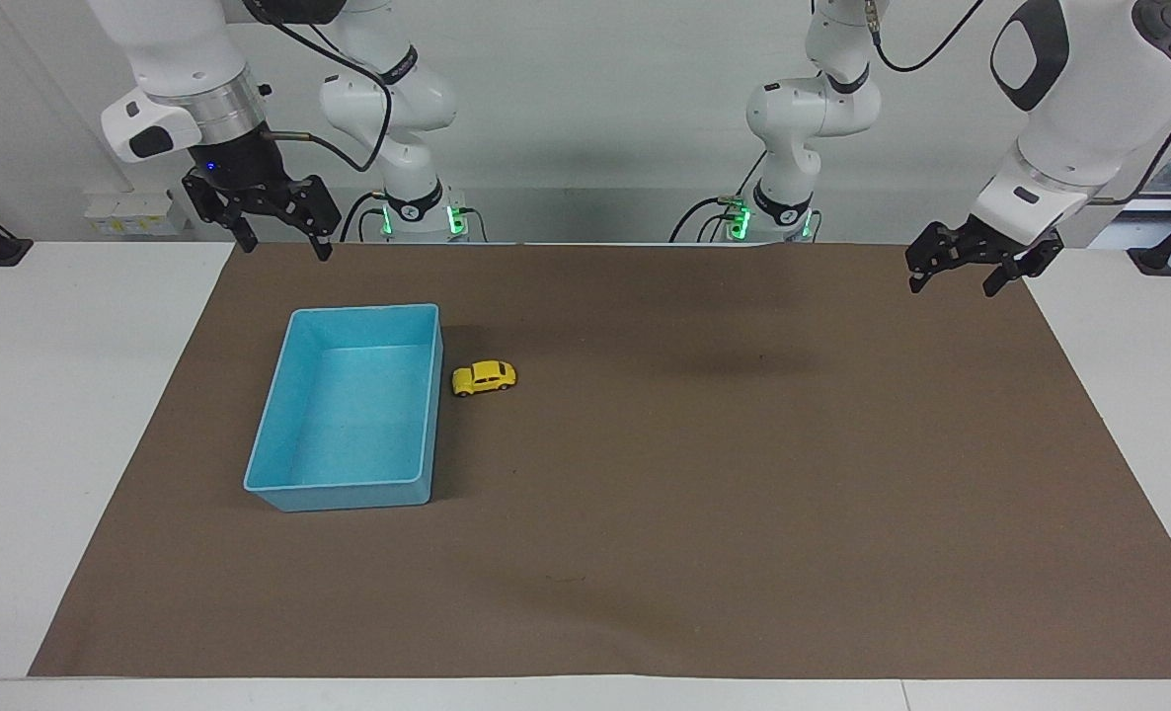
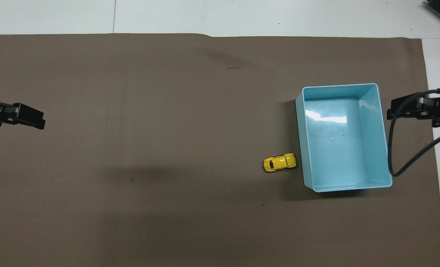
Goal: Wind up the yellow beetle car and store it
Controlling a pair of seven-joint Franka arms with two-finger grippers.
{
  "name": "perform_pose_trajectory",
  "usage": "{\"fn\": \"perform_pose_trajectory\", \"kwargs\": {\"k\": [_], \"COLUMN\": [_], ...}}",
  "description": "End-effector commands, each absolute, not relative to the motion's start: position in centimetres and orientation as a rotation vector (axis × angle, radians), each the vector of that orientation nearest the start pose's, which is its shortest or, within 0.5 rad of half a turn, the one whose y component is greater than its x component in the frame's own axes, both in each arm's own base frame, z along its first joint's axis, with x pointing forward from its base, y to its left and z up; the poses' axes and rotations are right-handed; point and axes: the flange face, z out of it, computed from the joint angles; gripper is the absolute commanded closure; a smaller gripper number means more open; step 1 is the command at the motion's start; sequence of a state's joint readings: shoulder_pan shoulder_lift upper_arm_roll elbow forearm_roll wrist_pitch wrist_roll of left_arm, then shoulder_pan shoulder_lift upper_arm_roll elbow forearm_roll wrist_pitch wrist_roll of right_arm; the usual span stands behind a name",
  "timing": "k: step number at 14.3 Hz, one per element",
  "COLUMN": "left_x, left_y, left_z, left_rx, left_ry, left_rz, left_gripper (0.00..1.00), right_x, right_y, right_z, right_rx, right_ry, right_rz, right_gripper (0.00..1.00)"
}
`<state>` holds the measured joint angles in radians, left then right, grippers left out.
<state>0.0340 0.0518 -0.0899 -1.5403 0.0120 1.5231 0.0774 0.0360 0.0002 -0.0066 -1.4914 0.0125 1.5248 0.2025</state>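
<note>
The right gripper (image 1: 282, 244) hangs with fingers spread and nothing between them over the brown mat's (image 1: 704, 474) edge, at the right arm's end. The left gripper (image 1: 954, 278) hangs likewise released over the left arm's end. The yellow beetle car (image 1: 484, 377) sits on the mat just beside the blue tray (image 1: 432, 425). No writing is legible; overhead, both grippers are cut off at the frame edges.

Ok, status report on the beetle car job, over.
Left gripper and right gripper open, raised at their own table ends. Yellow beetle car on mat beside blue tray, untouched. Nothing in the way.
</note>
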Motion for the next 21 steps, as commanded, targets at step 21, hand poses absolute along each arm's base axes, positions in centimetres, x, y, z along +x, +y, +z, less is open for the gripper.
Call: {"fn": "perform_pose_trajectory", "kwargs": {"k": [21], "left_x": [55.8], "left_y": [-2.5], "left_z": [60.7], "left_rx": [-3.141], "left_ry": [0.22], "left_rz": [0.089], "left_gripper": [0.0], "right_x": [58.7], "right_y": [16.4], "right_z": [54.8], "right_rx": [-2.608], "right_ry": [-1.79], "right_rz": [-0.113], "right_gripper": [0.0]}}
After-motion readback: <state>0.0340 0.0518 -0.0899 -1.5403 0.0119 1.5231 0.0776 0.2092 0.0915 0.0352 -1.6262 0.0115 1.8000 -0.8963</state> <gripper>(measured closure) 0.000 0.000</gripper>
